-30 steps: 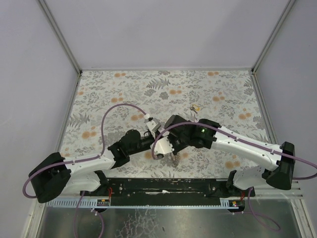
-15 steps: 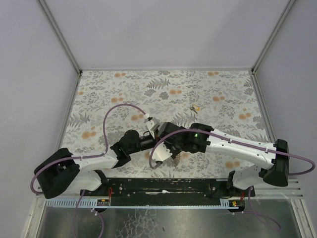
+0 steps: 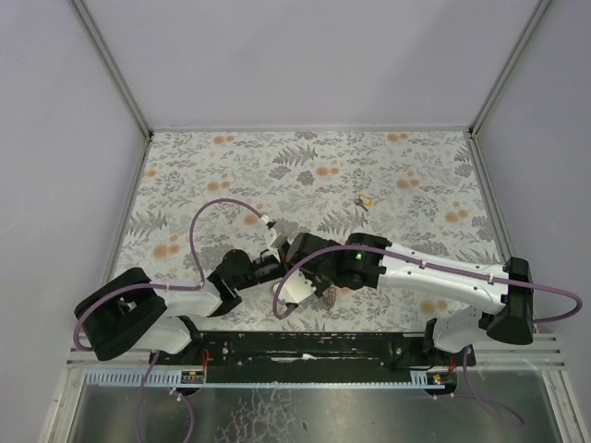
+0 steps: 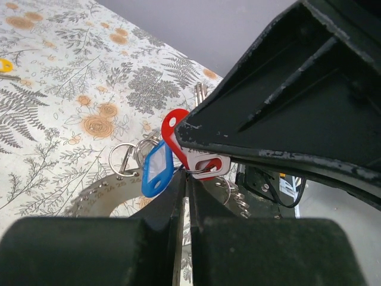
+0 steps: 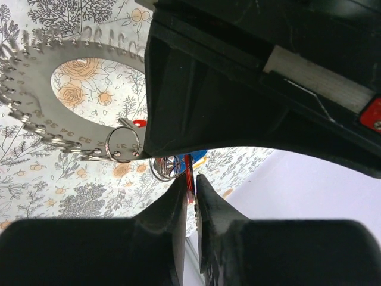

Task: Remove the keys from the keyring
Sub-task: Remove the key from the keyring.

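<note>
Left wrist view: the keys (image 4: pixel 158 170), bunched on small split rings (image 4: pixel 122 158), are met right at the tips of the left gripper (image 4: pixel 186 186), whose jaws are pressed together. The right gripper (image 5: pixel 190 182) is set opposite, jaws closed on what may be a red-tagged key. The keyring (image 5: pixel 33 89) is seen just beside both, by the middle of the near edge of the desk (image 3: pixel 416 166).

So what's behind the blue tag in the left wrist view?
A red tag lies partly behind the blue tag, small split rings beside them. The black housing above covers the red tag's far end and whatever lies beyond.
</note>
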